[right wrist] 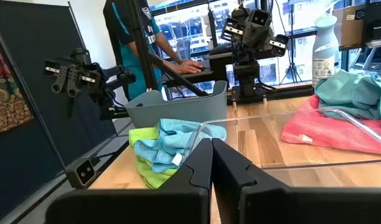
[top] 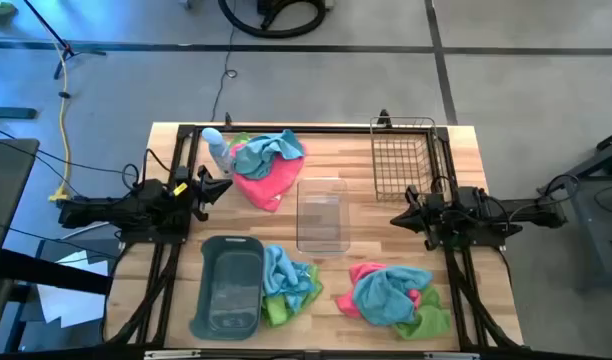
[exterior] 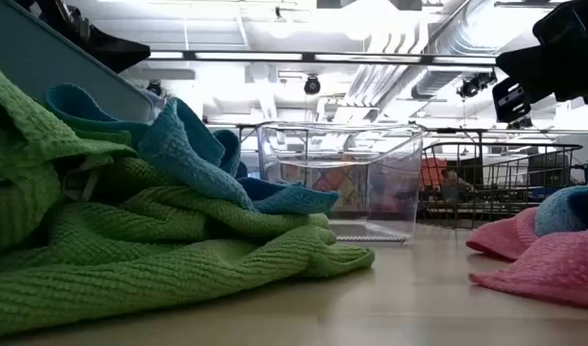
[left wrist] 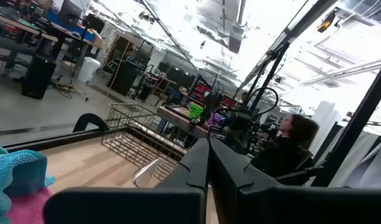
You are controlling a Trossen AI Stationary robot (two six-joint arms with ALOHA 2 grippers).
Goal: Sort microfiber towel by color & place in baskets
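Observation:
Three heaps of microfiber towels lie on the wooden table. A blue towel on a pink one (top: pixel 266 165) is at the far left, a blue and green heap (top: pixel 288 282) lies beside the dark grey tub (top: pixel 228 288), and a pink, blue and green heap (top: pixel 391 296) is near the right. The clear bin (top: pixel 321 215) stands mid-table and the wire basket (top: pixel 403 160) at the far right. My left gripper (top: pixel 224 186) hovers shut by the far-left heap. My right gripper (top: pixel 396 218) hovers shut beside the clear bin. Neither holds anything.
A pale blue bottle (top: pixel 216 150) stands at the far left beside the blue and pink heap. Beyond the table a person (right wrist: pixel 141 37) stands with a hand (right wrist: pixel 190 65) on a desk, and another person (left wrist: pixel 290 137) sits behind the wire basket (left wrist: pixel 134 134).

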